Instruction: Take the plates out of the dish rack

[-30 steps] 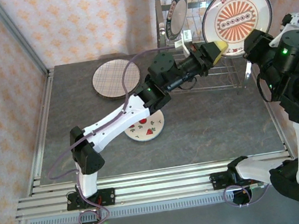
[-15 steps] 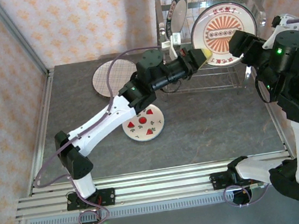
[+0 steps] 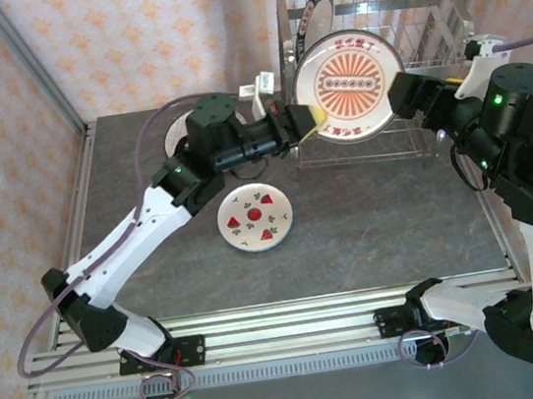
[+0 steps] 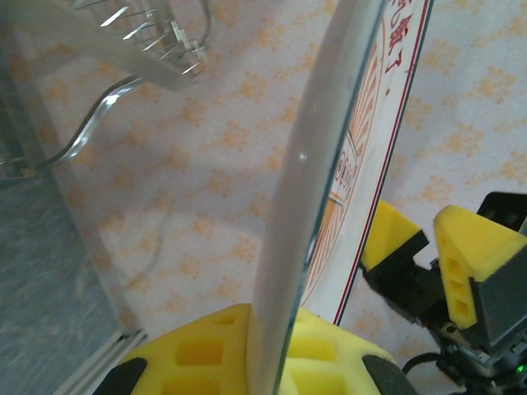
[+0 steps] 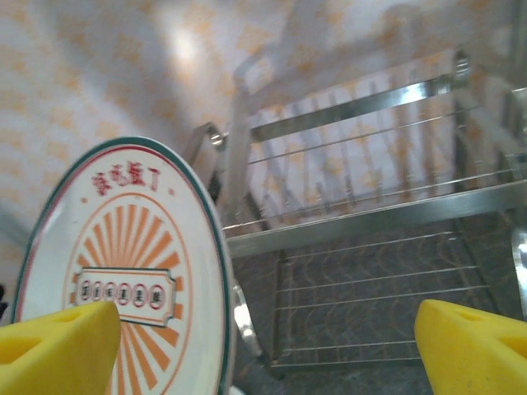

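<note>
Plates [image 3: 348, 84]: four; one in dish rack [image 3: 418, 27]; two on table [image 3: 389, 222]

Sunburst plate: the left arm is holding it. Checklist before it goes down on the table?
1. Left gripper shut on the sunburst plate at its rim: ok.
2. Right gripper open: ok.
3. Its fingers clear of the plate's rim: cannot tell, they sit close beside it.
4. Plate out of the dish rack slots: ok, held in front of the rack.
5. Plate level for placing: not ok, it stands on edge.
6. Bare table to the right of the strawberry plate: ok.
</note>
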{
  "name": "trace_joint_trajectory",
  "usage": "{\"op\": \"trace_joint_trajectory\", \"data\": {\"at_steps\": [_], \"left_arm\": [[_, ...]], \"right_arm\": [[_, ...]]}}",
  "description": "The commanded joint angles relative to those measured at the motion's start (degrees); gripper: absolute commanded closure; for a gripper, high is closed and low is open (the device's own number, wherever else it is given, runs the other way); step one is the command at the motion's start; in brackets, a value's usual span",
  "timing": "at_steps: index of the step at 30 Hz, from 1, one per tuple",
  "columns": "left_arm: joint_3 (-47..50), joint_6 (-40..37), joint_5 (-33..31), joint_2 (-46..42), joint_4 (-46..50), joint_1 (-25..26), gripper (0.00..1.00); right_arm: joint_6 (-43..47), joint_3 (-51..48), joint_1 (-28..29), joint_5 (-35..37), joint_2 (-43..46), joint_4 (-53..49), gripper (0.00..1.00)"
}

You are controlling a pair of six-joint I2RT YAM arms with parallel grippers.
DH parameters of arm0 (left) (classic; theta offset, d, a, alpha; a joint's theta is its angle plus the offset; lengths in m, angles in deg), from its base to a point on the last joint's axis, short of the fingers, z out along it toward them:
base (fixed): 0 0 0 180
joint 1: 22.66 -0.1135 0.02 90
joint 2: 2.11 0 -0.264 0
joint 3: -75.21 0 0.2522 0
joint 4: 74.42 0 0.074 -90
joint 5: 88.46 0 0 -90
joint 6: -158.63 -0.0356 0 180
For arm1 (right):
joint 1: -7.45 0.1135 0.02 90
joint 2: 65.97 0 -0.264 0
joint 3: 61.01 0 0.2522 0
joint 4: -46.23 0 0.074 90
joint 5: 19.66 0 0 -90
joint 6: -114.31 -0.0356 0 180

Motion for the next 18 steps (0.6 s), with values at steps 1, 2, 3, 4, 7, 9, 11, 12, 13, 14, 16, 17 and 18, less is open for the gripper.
{"op": "trace_joint_trajectory", "data": {"at_steps": [1, 2, 3, 4, 7, 9, 11, 12, 13, 14, 16, 17, 18], "left_arm": [[2.8, -3.8, 4.0, -4.7, 4.3, -2.3, 1.0], [4.0, -4.8, 4.4, -5.9, 6.0, -2.8, 1.0], [4.9, -5.5, 4.6, -6.8, 7.5, -3.5, 1.0], [6.2, -6.2, 4.9, -8.0, 8.9, -4.2, 1.0], [9.9, -7.4, 6.3, -11.4, 12.0, -6.7, 1.0], [12.4, -8.7, 7.1, -13.7, 14.5, -8.1, 1.0], [15.2, -10.0, 7.7, -16.0, 16.8, -9.8, 1.0], [17.1, -10.3, 8.2, -17.2, 17.6, -10.8, 1.0], [18.9, -10.7, 8.6, -18.4, 18.4, -11.5, 1.0], [20.6, -10.8, 8.8, -19.3, 18.6, -12.3, 1.0], [24.5, -10.9, 9.3, -21.2, 18.3, -13.8, 1.0], [26.0, -11.0, 9.3, -21.8, 18.1, -14.3, 1.0], [27.9, -11.1, 9.4, -22.5, 18.0, -14.9, 1.0]], "right_arm": [[2.8, -2.5, 0.2, -12.4, 0.6, 5.1, 0.08], [2.9, -3.2, 0.2, -14.5, 0.6, 5.8, 0.08], [3.0, -3.8, 0.2, -16.0, 0.5, 6.2, 0.07], [3.4, -4.2, 0.2, -17.5, 0.5, 6.6, 0.07], [4.8, -6.1, 0.2, -20.7, 0.7, 7.5, 0.07], [6.7, -7.6, 0.2, -23.5, 1.0, 8.4, 0.06], [8.3, -9.5, 0.2, -26.1, 1.6, 9.7, 0.05], [9.4, -10.9, 0.2, -27.3, 1.9, 10.3, 0.05], [10.2, -12.3, 0.1, -28.5, 2.4, 11.1, 0.05], [10.9, -13.9, 0.2, -29.3, 2.9, 11.7, 0.05], [12.1, -17.0, 0.1, -30.7, 3.9, 13.2, 0.04], [12.5, -18.3, 0.2, -31.3, 4.4, 13.7, 0.04], [12.9, -19.6, 0.2, -31.7, 4.9, 14.4, 0.04]]}}
